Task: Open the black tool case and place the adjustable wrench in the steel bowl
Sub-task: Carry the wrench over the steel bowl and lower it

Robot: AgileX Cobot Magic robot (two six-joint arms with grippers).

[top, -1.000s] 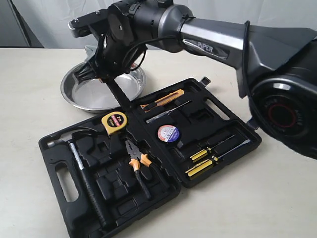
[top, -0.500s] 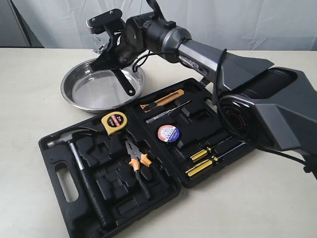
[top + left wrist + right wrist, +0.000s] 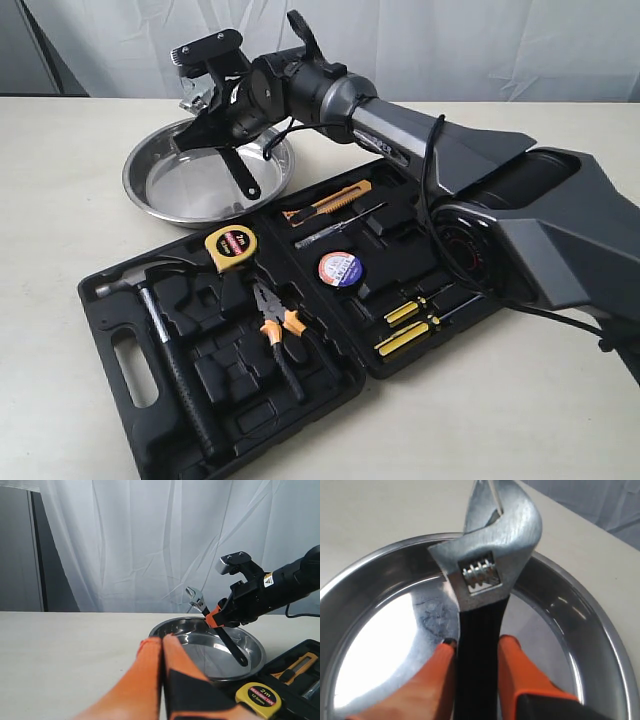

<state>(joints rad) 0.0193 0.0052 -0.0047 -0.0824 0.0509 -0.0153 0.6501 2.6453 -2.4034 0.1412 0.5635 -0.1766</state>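
I am on the last step. The black tool case (image 3: 120, 300) lies open and flat, and the adjustable wrench (image 3: 241, 176) is out of it, held in the air over the steel bowl (image 3: 137, 182). In the exterior view the bowl sits at about eleven o'clock from the case.

My right gripper (image 3: 224, 143), stretched across the middle, is clamped on the black handle just below the silver head. The right wrist view shows an orange finger (image 3: 522, 677) tight against each side of the handle. The wrench is tilted, head toward eleven o'clock and handle tip toward five. It is low over the bowl's floor but, as far as I can judge, not touching.

My left gripper (image 3: 161, 680) sits well apart from the bowl, its fingers pressed together on nothing.

Next I would lower a little and part the right fingers, so the wrench lands inside the rim rather than clattering onto it.
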